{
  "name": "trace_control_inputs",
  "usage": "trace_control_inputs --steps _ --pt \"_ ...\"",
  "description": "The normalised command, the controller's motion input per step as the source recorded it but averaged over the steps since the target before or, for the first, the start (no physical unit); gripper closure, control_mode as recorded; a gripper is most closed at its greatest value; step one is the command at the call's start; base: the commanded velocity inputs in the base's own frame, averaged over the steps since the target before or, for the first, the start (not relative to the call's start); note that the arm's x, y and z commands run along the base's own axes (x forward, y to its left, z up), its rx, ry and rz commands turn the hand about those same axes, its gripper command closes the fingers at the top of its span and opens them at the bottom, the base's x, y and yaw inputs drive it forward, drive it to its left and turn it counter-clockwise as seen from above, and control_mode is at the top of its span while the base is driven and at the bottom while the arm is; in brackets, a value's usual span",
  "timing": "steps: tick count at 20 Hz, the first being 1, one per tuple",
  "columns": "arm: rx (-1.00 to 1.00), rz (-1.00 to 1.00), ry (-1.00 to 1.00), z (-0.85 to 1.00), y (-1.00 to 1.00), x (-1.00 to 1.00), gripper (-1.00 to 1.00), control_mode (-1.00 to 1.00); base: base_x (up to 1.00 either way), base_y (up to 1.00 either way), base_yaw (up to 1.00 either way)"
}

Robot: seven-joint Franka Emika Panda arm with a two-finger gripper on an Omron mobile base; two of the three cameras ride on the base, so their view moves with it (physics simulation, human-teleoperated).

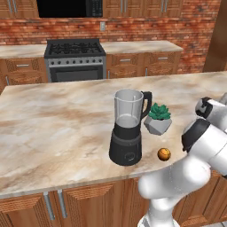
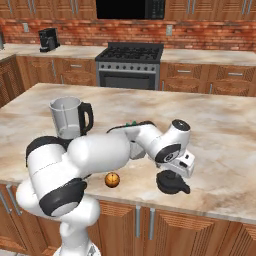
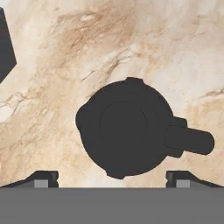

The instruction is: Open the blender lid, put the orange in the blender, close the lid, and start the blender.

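- A succulent [image 1: 158, 118] in a grey pot stands just beside the blender [image 1: 127, 128], on its handle side; the orange [image 1: 164, 154] lies on the counter [image 1: 53, 128] near both, toward the front edge.
- A stove [image 1: 75, 60] stands against the brick wall behind the counter.
- The blender stands upright with its jar top open, handle pointing toward the succulent.
- The arm bends low across the counter in the right base view, passing in front of the succulent, with the hand turned down over the lid [image 2: 171, 182].
- The claw [image 3: 112, 177] is released: its tips stand wide apart on either side of the lid [image 3: 127, 127], not touching it.
- The lid lies flat on the counter, knob up, well apart from the blender; a short tab sticks out sideways.
- The orange [image 2: 112, 180] sits between blender and lid.
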Motion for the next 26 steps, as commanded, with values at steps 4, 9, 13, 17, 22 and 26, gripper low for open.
trace_control_inputs --steps 4,9,13,17,22,26 --pt "-0.08 0.0 -0.01 0.07 0.98 -0.79 -1.0 -1.0 0.0 0.0 0.0" --pt "-0.08 0.0 0.0 0.0 1.0 -0.43 -1.0 -1.0 0.0 0.0 0.0" --pt "-0.08 0.0 0.01 0.0 1.0 -0.13 -1.0 -1.0 0.0 0.0 0.0" --pt "-0.01 0.04 0.05 0.0 0.68 0.09 -1.0 -1.0 0.0 0.0 0.0" --pt "0.0 0.08 0.12 0.0 0.58 0.2 -1.0 -1.0 0.0 0.0 0.0" --pt "0.0 0.08 0.04 0.0 0.47 0.26 -1.0 -1.0 0.0 0.0 0.0"
